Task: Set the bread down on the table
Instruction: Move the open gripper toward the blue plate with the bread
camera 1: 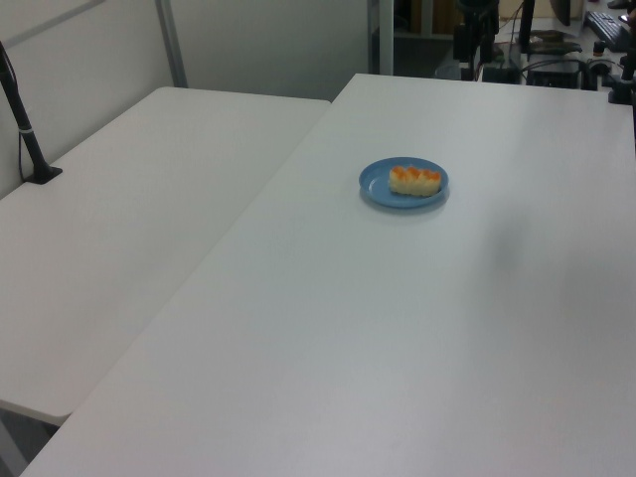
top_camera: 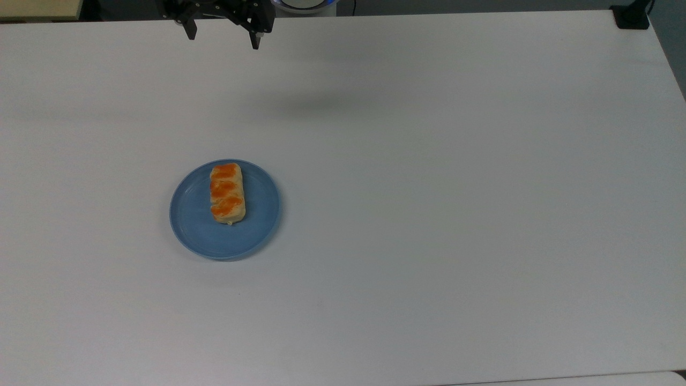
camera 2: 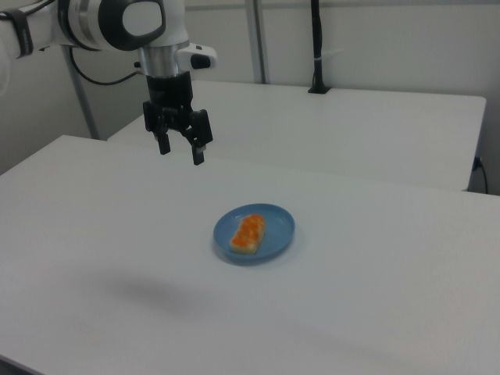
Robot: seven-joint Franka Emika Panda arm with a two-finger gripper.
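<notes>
The bread [top_camera: 228,193], a small pale-tan loaf with three orange patches, lies on a round blue plate [top_camera: 195,225] on the white table [top_camera: 429,214]. The left view has the bread [camera 1: 414,180] on the plate [camera 1: 378,186] too, as does the right view, bread [camera 2: 248,233] on plate [camera 2: 277,228]. My black gripper [top_camera: 222,37] hangs open and empty high above the table's far edge, well away from the plate. In the right view the gripper [camera 2: 181,151] hovers up and to the right view's left of the plate.
A second white table [camera 1: 129,219] adjoins on the left view's left, with a black post [camera 1: 25,129] clamped at its edge. A black clamp [top_camera: 632,16] sits at the table's far right corner in the top view.
</notes>
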